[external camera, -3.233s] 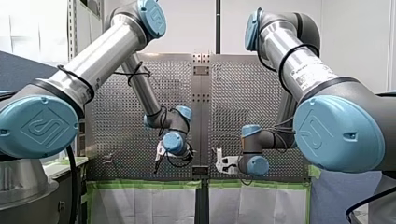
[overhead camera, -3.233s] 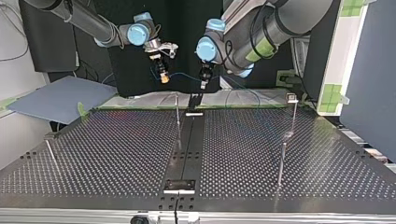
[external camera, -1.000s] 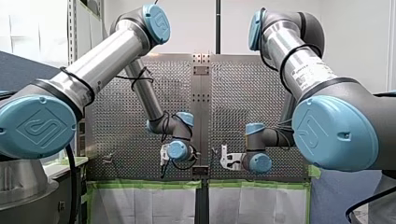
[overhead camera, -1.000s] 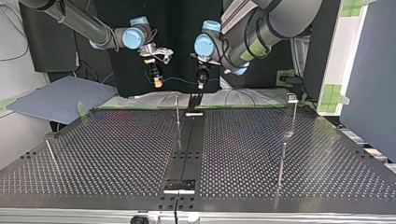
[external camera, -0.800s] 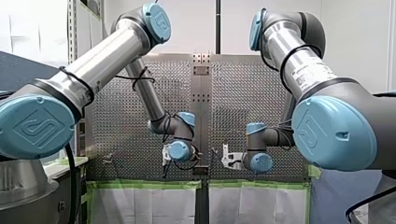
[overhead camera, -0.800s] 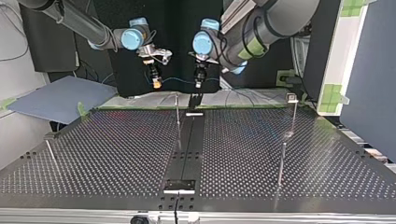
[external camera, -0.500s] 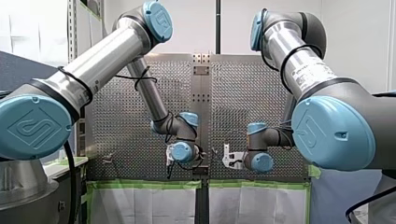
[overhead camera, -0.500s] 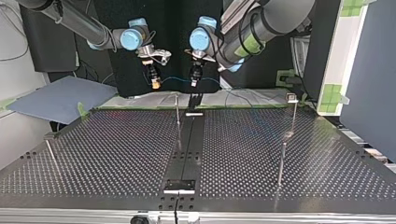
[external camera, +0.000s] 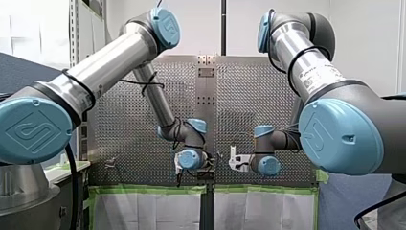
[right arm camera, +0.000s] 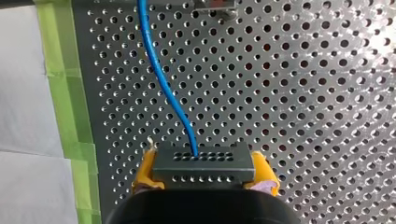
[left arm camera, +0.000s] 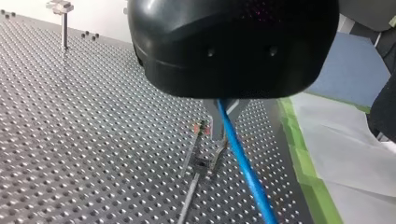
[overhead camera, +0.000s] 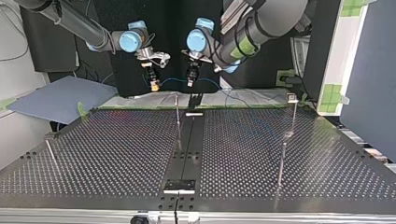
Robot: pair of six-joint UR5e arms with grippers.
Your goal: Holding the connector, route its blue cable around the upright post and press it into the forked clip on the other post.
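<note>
My right gripper clamps the black connector between yellow pads, anchoring the blue cable that runs out ahead. My left gripper pinches that cable further along, just above an upright post, probably to steer it round.

You work in a robotics lab: two industrial arms reach over a perforated metal worktop, edged with green tape, with thin posts on it.

Perforated table, green tape along its edge, white sheet beyond
</note>
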